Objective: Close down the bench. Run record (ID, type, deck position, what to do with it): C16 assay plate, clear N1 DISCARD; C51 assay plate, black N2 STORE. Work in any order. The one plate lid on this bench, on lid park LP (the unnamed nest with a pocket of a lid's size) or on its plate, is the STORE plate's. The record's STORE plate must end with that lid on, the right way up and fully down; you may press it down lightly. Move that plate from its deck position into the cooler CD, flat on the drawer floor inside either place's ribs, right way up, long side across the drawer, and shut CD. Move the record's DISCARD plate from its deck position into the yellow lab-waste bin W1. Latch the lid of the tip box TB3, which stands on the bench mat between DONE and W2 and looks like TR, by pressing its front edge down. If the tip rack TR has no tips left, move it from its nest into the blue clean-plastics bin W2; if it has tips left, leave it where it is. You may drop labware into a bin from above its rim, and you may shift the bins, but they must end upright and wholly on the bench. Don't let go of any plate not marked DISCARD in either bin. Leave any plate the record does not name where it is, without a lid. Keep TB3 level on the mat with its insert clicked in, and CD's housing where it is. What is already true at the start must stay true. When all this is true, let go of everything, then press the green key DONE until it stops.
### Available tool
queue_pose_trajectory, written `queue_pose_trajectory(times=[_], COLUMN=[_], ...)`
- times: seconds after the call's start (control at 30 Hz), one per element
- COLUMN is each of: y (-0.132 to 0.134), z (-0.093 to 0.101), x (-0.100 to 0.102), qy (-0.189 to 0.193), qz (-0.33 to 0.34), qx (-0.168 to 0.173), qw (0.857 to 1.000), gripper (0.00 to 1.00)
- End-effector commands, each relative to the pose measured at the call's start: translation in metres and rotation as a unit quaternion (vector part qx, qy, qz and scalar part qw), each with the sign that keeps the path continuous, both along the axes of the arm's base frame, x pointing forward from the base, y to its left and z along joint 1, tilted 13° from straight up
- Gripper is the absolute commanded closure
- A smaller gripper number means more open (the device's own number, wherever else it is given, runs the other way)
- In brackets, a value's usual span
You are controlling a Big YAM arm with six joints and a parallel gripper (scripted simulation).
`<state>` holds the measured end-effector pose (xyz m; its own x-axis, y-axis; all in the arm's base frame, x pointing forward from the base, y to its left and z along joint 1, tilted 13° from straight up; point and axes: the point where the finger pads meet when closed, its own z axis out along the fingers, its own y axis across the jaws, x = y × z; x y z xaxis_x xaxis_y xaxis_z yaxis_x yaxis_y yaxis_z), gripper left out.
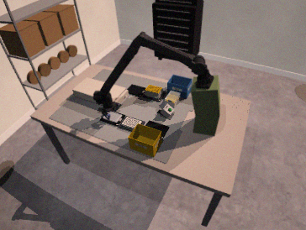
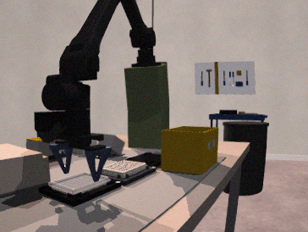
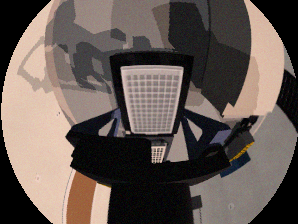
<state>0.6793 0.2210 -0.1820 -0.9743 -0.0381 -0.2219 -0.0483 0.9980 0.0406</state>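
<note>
My gripper (image 2: 80, 162) is open, its two blue fingers hanging just above a flat clear gridded piece (image 2: 78, 183) in a black nest at the mat's front left. I cannot tell whether that piece is a plate or a lid. In the wrist view the piece (image 3: 154, 99) lies straight below the fingers, and nothing is between them. A white well plate (image 2: 124, 168) sits in the nest to its right, and a black plate (image 1: 157, 127) lies beyond that. The yellow bin W1 (image 1: 145, 139) stands at the front edge of the mat.
The blue bin W2 (image 1: 180, 84) stands at the back, with the yellow-topped tip rack (image 1: 153, 90) to its left. The tip box TB3 (image 1: 171, 98) and the green key DONE (image 1: 169, 110) are near mid-mat. The beige cooler (image 1: 94, 88) is at the left. The tall green arm pedestal (image 1: 206, 105) is at the right.
</note>
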Motion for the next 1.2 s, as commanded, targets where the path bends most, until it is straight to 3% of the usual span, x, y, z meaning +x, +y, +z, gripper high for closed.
queue_pose_trajectory(times=[0.0,0.7,0.73,1.1,1.17], y=[-0.006,-0.006,-0.005,-0.002,-0.003], z=[0.017,0.017,0.007,0.006,-0.002], x=[0.018,0.018,0.019,0.03,0.029], qy=[-0.019,-0.019,-0.018,-0.029,-0.026], qz=[-0.004,-0.004,-0.004,-0.004,-0.004], qx=[0.004,0.004,0.004,0.007,0.006], qw=[1.0,1.0,1.0,1.0,1.0], gripper=[0.0,0.0,0.0,0.0,0.0])
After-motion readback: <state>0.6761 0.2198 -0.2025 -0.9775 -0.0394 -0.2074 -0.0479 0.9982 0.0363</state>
